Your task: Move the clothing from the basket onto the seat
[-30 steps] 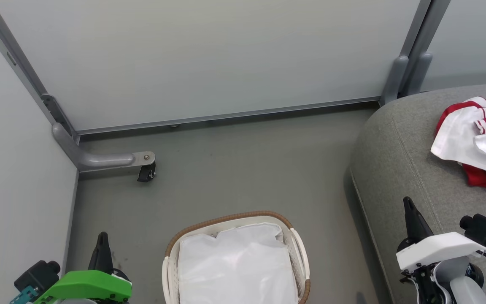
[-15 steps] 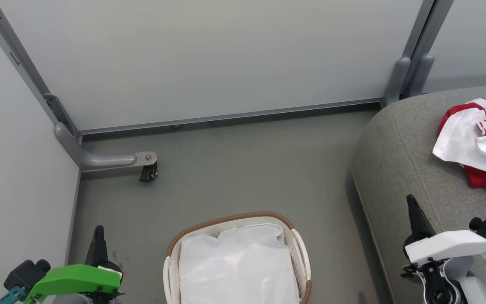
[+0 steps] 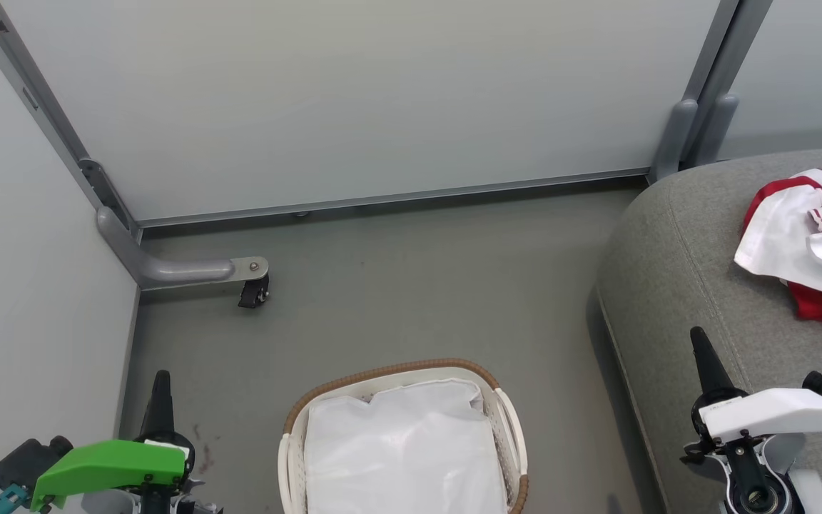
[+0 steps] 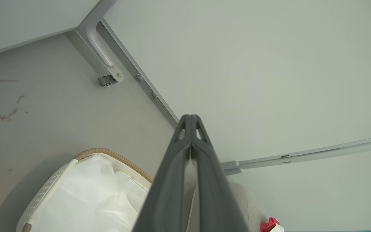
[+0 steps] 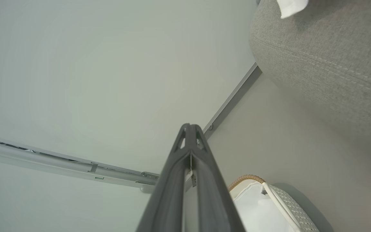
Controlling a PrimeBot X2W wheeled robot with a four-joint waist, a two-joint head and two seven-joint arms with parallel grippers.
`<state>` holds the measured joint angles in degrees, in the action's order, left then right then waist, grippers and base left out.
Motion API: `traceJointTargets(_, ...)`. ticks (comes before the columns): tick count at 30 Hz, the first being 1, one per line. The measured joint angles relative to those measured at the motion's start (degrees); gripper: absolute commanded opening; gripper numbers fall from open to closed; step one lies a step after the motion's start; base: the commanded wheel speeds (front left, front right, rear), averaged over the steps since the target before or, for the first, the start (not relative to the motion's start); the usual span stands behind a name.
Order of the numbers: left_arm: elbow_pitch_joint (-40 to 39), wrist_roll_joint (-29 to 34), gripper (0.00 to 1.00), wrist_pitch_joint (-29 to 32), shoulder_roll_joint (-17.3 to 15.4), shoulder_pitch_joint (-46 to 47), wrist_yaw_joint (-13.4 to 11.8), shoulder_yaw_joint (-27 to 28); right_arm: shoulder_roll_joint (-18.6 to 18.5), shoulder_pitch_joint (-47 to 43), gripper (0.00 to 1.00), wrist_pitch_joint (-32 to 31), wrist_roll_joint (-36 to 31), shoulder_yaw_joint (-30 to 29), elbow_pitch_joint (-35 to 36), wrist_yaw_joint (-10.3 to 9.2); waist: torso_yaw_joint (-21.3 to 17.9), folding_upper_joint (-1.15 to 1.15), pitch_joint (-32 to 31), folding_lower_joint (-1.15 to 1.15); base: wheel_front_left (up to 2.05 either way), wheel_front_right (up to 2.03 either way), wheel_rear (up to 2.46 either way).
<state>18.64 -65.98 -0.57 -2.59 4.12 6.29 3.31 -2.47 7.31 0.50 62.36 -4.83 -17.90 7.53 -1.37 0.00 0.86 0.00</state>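
Your left gripper point(image 3: 161, 376) and right gripper point(image 3: 698, 333), both pinched together, flank the basket point(image 3: 382, 371). The clothing point(image 3: 782, 243) lies on the seat point(image 3: 668, 285); a wheeled foot point(image 3: 243, 275) stands beyond.

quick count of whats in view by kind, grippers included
basket: 1
cloth liner: 1
seat: 1
heap of red and white clothing: 1, garments in it cannot be told apart
caster wheel: 1
grippers: 2, left gripper and right gripper, both shut
total: 7
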Motion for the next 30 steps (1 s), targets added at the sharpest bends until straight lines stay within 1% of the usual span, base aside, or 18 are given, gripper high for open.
traceJointTargets(30, -2.5, -14.7, 0.0, 4.0, 0.0, 0.9, 0.6, 1.8, -0.1, -0.5, 0.0, -3.9, 16.8, -0.9, 2.2, -0.02, 0.7, 0.0, -0.3, 0.0, 0.0, 0.0, 0.0)
